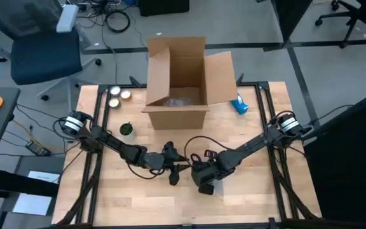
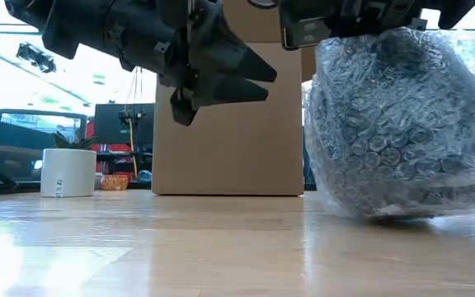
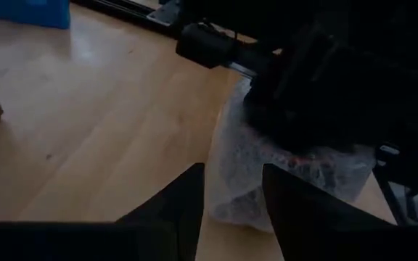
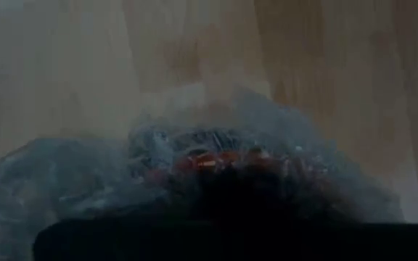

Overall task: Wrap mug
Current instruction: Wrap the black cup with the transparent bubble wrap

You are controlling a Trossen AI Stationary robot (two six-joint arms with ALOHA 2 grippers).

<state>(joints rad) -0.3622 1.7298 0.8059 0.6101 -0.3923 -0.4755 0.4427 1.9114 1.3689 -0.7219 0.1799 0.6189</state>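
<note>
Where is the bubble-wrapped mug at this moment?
The bubble-wrapped mug rests on the table near its front middle, under the right gripper, with the left gripper just beside it.

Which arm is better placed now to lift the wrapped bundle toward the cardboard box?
Probably the right. The right gripper sits directly on top of the bubble-wrapped bundle, while the left gripper hovers open beside it, touching nothing. The cardboard box stands open.
</note>
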